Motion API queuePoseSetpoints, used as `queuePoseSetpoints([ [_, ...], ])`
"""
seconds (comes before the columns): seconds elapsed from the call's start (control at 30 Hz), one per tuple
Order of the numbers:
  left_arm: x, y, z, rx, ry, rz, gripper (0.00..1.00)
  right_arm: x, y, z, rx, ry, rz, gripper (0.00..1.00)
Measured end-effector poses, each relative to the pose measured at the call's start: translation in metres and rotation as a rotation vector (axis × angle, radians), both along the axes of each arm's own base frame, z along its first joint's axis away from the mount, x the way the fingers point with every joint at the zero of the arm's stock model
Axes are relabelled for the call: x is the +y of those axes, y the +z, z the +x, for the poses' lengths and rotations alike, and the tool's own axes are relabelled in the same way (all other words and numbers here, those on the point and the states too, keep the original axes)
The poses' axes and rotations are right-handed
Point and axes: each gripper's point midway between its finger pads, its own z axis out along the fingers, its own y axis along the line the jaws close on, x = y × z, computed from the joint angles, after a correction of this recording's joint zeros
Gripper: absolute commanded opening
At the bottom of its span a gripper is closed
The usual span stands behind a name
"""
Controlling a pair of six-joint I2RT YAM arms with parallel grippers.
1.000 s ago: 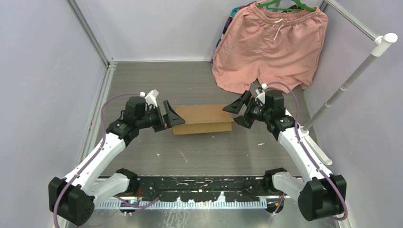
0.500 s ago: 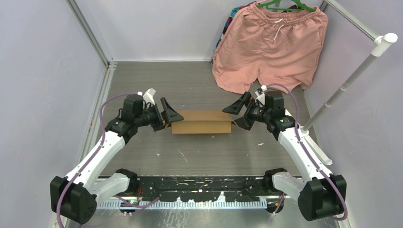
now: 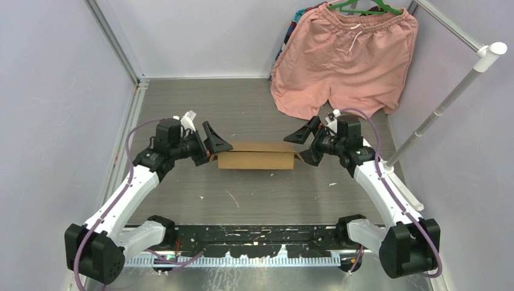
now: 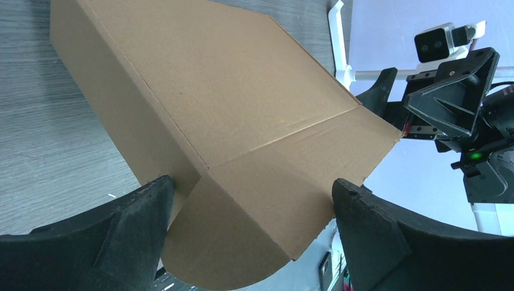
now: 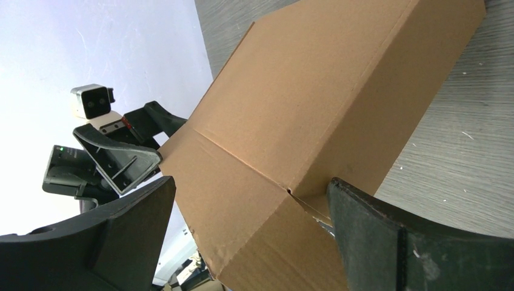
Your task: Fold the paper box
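The paper box (image 3: 255, 159) is a plain brown cardboard box, folded into a long shallow shape, held crosswise above the grey table. My left gripper (image 3: 216, 148) is open, its jaws straddling the box's left end. In the left wrist view a rounded end flap (image 4: 242, 236) sticks out between the fingers (image 4: 121, 236), and the box (image 4: 230, 97) stretches away. My right gripper (image 3: 302, 147) is open and straddles the right end. In the right wrist view the box (image 5: 327, 91) fills the gap between the wide jaws.
Pink shorts (image 3: 345, 60) hang on a hanger at the back right. A white pole (image 3: 442, 103) leans along the right side. Lilac walls close in left, back and right. Small white scraps lie on the table (image 3: 242, 200) in front of the box.
The box has tipped, so less of its top face shows and its front wall faces the camera. Both grippers have barely moved, still at its ends.
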Motion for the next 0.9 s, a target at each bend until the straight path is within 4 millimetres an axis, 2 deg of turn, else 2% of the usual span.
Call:
queuePoseSetpoints([
  [0.23,0.001,0.005,0.005,0.005,0.011,0.001,1.0,0.001,0.003,0.004,0.015,-0.011,0.016,1.0],
  [0.43,0.002,0.011,0.008,-0.004,0.017,-0.005,1.0,0.001,0.014,0.01,0.0,-0.014,0.025,1.0],
  [0.63,0.003,0.011,0.008,0.018,0.024,-0.018,1.0,0.002,0.024,0.015,-0.023,-0.015,0.03,1.0],
  [0.9,0.003,0.006,0.004,0.077,0.025,-0.022,1.0,0.002,0.024,0.017,-0.002,-0.017,0.03,1.0],
])
